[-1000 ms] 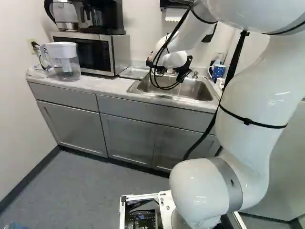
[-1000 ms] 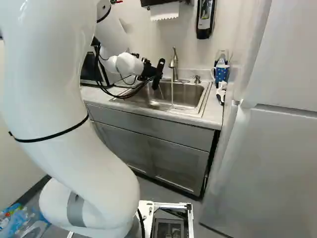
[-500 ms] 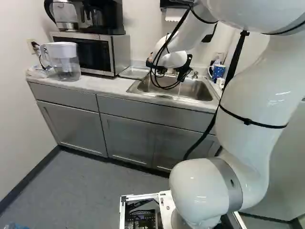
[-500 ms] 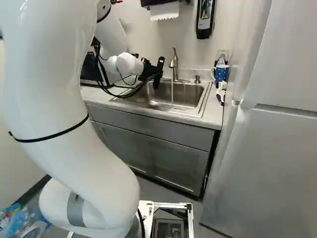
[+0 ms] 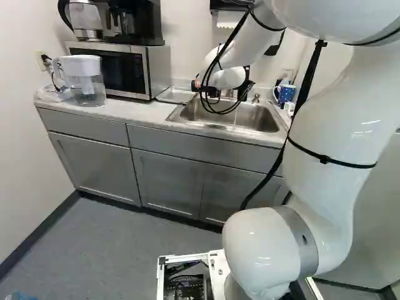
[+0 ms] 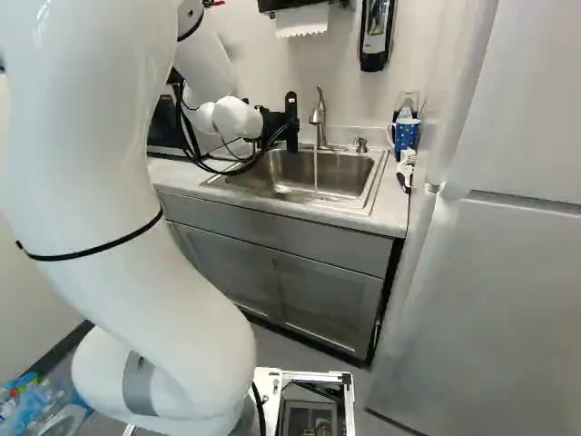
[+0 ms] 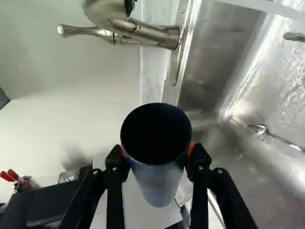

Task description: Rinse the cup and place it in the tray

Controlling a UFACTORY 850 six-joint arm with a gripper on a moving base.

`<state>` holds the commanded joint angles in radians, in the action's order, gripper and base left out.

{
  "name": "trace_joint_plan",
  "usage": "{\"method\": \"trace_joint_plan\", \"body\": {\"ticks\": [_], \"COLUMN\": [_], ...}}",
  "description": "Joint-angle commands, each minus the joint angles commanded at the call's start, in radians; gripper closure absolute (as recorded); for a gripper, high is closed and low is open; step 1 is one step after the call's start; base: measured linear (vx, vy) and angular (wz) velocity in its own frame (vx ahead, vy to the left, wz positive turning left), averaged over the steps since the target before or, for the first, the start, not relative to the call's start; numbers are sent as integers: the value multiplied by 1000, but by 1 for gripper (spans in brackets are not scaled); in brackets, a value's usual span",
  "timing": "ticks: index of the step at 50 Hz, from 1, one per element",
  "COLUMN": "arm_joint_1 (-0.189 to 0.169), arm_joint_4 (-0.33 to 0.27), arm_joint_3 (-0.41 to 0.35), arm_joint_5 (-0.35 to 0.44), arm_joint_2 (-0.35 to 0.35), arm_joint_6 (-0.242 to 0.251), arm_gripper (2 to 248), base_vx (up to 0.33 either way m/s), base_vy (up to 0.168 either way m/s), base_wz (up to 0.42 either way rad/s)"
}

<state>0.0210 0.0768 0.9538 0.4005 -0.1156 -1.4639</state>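
Observation:
At the sink's back left corner in the right base view is my gripper; the cup cannot be made out there. In the wrist view the gripper is shut on a dark blue cup, an orange pad against each side. The cup's dark open mouth faces the camera. The sink basin lies beside the cup. Water runs from the faucet into the sink, apart from the gripper. A flat metal tray lies left of the sink, by the microwave.
A spoon lies in the basin. The microwave and a water pitcher stand on the counter's left part. A blue dotted mug stands right of the sink. The fridge rises at the right.
The gripper has turned at the wrist from a tilted stance to a more upright one and shifted slightly, the cup moving with it. The base has not moved.

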Motion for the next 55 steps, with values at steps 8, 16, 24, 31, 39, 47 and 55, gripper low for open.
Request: {"method": "trace_joint_plan", "body": {"ticks": [8,16,24,31,39,47,55], "arm_joint_1": [0,0,0,0,0,0,0], "arm_joint_4": [0,0,0,0,0,0,0], "arm_joint_3": [0,0,0,0,0,0,0], "arm_joint_5": [0,0,0,0,0,0,0], "arm_joint_2": [0,0,0,0,0,0,0], "arm_joint_6": [84,168,252,326,410,494,578], "arm_gripper": [124,124,124,124,124,124,124], "base_vx": [0,0,0,0,0,0,0], "base_vy": [0,0,0,0,0,0,0], "base_wz": [0,0,0,0,0,0,0]}}
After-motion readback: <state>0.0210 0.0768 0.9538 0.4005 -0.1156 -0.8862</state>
